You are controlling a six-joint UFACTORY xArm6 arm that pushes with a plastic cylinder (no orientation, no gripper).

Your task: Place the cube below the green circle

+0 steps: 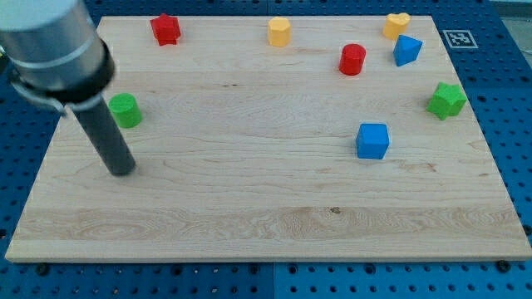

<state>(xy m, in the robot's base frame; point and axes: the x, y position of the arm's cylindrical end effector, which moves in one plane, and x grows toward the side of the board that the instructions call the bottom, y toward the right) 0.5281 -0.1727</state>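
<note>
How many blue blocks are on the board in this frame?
2: a blue cube at the view's right of centre, and a blue angular block near the top right. None appears hidden.

On the wooden board (249,208), the green cylinder (125,110) sits at the view's left edge, with my tip (122,169) just below it and apart from it. The blue cube (372,140) lies well to the view's right, below the red cylinder (352,59) and left of the green star (447,100). Along the view's top run the red star (165,29), the yellow hexagon (279,31), the yellow heart (396,25) and, just beneath the heart, the blue wedge (407,50).
</note>
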